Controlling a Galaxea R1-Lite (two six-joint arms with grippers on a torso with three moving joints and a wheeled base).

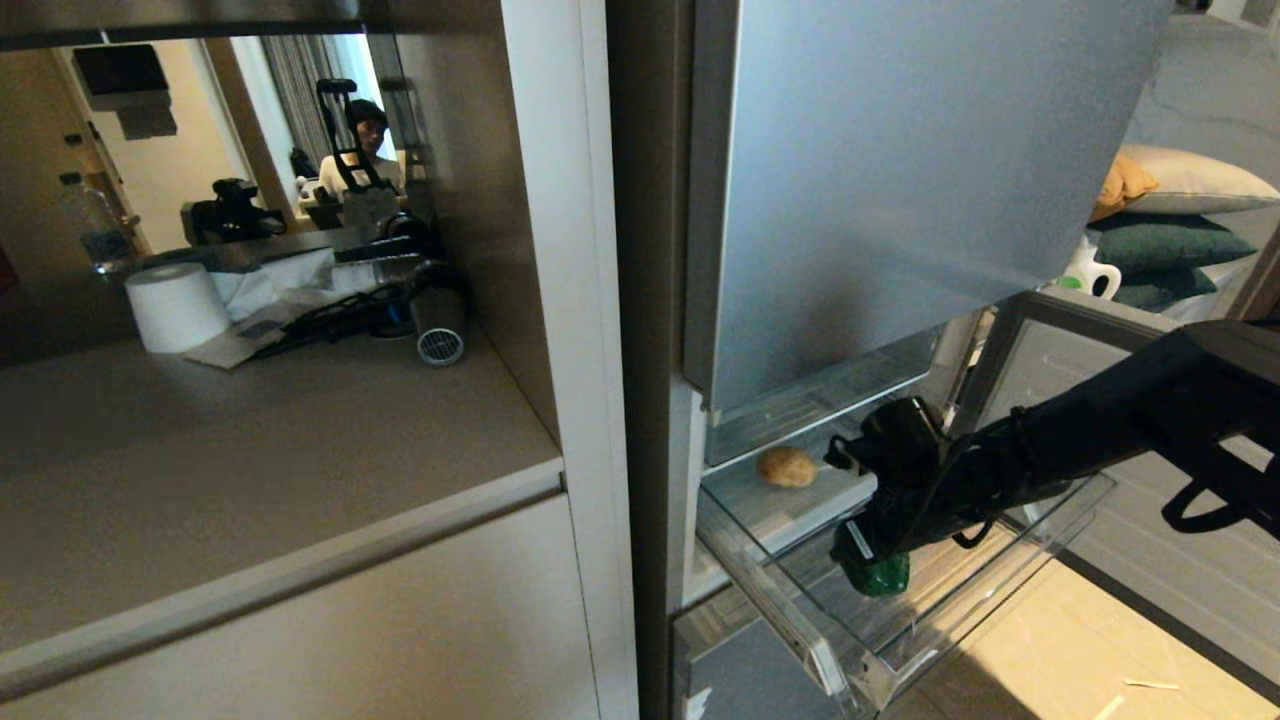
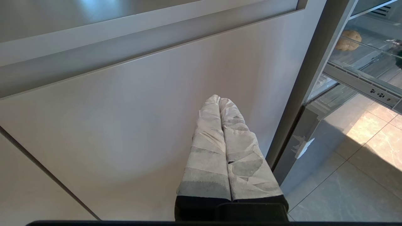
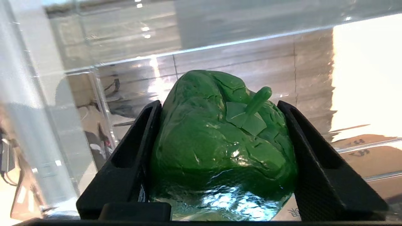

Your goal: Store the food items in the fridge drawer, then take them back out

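The clear fridge drawer (image 1: 790,625) stands pulled out below the silver fridge door. My right gripper (image 1: 875,560) reaches down into it, shut on the glossy green bell pepper (image 1: 882,577). In the right wrist view the black fingers (image 3: 138,147) press both sides of the bell pepper (image 3: 220,141), its stem pointing away, with the drawer's clear wall (image 3: 220,40) behind it. The tan potato (image 1: 787,467) lies apart, further back on a clear ledge at the drawer's inner end, and the potato (image 2: 348,40) also shows in the left wrist view. My left gripper (image 2: 220,99) hangs shut and empty before a beige cabinet door.
The silver fridge door (image 1: 900,150) overhangs the drawer. Left of the fridge is a beige counter (image 1: 250,450) with a paper roll (image 1: 175,305), and a mirror reflecting a person (image 1: 365,130). Pillows (image 1: 1170,230) and a white jug (image 1: 1092,272) lie at the far right. Tiled floor (image 1: 1060,650) below.
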